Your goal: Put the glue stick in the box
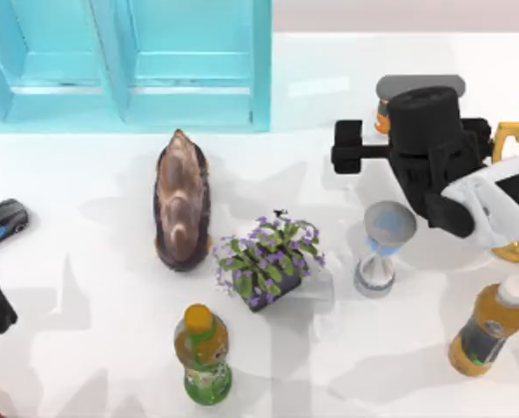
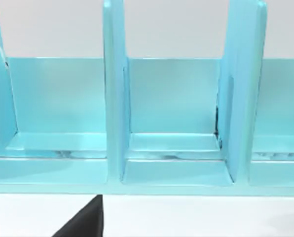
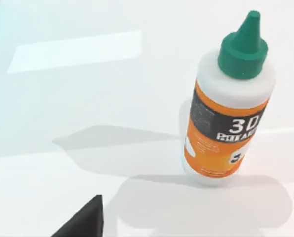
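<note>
Right gripper: black two-finger right gripper (image 1: 351, 148) hangs over the table's far right, beside the small white glue stick with a green pointed cap and orange-and-dark label (image 3: 229, 101); whether its fingers are spread or closed I cannot tell, and nothing appears to be held.
Left gripper: dark left gripper (image 1: 3, 222) sits parked at the table's left edge, facing the box; its finger state cannot be told either.
Glue stick: stands upright on the white table (image 1: 85, 348), untouched, well to the right of the box and largely tucked under the right arm in the top view, where an orange sliver (image 1: 381, 117) peeks out.
Box: large turquoise-blue box with thick walls and a divider (image 1: 190, 61) sits at the far left of the table; the compartments seen hold nothing.
Done: the right arm is brought close to the glue stick, by my reading.
Left to do: grasp, lift, carry leftward to the box, release inside.
Writing: the label reads "3D" in large white characters; the smaller line beneath is partly readable, seemingly starting "PO", and a lower numeral is cut off.
Nearby clutter: brown bread loaf (image 1: 181, 200), potted purple-flowered plant (image 1: 268, 261) and hourglass (image 1: 383, 248) stand between the glue stick's side and the box's front.
</note>
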Controlling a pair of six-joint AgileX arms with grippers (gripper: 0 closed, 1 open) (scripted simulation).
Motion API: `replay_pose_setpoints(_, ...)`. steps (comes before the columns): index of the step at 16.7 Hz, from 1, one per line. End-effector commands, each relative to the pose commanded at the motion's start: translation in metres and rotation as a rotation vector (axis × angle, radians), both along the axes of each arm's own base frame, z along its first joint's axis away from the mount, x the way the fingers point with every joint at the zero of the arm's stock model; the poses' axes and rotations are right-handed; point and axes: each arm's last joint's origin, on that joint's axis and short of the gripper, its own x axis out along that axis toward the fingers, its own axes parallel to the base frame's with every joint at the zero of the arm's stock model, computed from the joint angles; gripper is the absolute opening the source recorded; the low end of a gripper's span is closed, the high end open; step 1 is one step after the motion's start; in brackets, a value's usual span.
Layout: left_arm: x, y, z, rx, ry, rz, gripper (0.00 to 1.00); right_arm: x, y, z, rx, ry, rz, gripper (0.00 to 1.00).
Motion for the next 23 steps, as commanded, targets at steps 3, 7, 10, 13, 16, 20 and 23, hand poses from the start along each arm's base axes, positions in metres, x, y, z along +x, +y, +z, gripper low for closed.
replay_pose_setpoints(3,0.000,0.000,0.000,0.000,0.000,0.000,1.00,0.010,0.008,0.002,-0.001,0.002,-0.005,1.00)
replay_pose_setpoints(7,0.000,0.000,0.000,0.000,0.000,0.000,1.00,0.036,0.022,-0.004,0.001,-0.001,-0.003,1.00)
replay_pose_setpoints(10,0.000,0.000,0.000,0.000,0.000,0.000,1.00,0.063,0.015,-0.027,0.000,0.002,-0.003,1.00)
replay_pose_setpoints(13,0.000,0.000,0.000,0.000,0.000,0.000,1.00,0.084,0.000,-0.047,-0.001,0.003,-0.002,1.00)
replay_pose_setpoints(16,0.000,0.000,0.000,0.000,0.000,0.000,1.00,0.088,-0.004,-0.049,0.000,0.001,-0.003,1.00)
replay_pose_setpoints(20,0.000,0.000,0.000,0.000,0.000,0.000,1.00,0.088,-0.004,-0.049,0.000,0.001,-0.003,0.85)
replay_pose_setpoints(23,0.000,0.000,0.000,0.000,0.000,0.000,1.00,0.088,-0.004,-0.049,0.000,0.001,-0.003,0.62)
